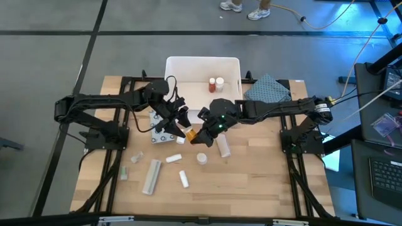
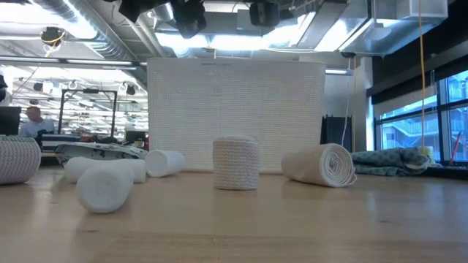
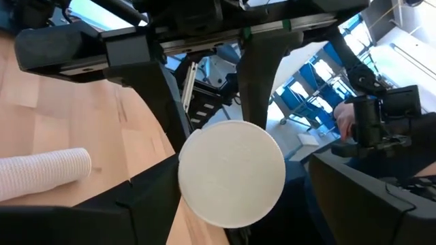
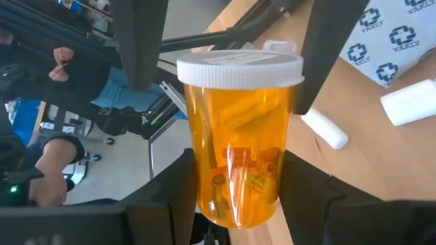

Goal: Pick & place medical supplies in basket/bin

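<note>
An orange pill bottle [image 1: 190, 134] with a white cap is in the air between my two grippers, above the table's middle. My right gripper [image 1: 200, 133] [image 4: 238, 194] is shut on it. My left gripper [image 1: 181, 124] [image 3: 238, 211] is open and faces the bottle's cap [image 3: 231, 173] end-on, one finger on either side of it. The white bin [image 1: 202, 69] stands at the far edge with a red and a white bottle inside. Rolls [image 1: 223, 147] [image 1: 201, 159], a long pale tube [image 1: 152, 176] and a dotted packet [image 1: 160, 129] lie on the table. My right gripper pinches the orange bottle's lower body [image 4: 235, 170] between its two fingers, coming roughly level from the table's right. The bottle is lifted clear, its cap [image 4: 240, 68] pointing away toward my left gripper. My left gripper flanks the cap; whether a finger touches it I cannot tell.
A blue-grey patterned cloth [image 1: 267, 91] lies right of the bin. In the low view several rolls [image 2: 236, 162] [image 2: 319, 164] [image 2: 104, 186] rest on the wood in front of the bin's wall [image 2: 235, 95]. Bare wood shows along the near edge. People show beyond the table.
</note>
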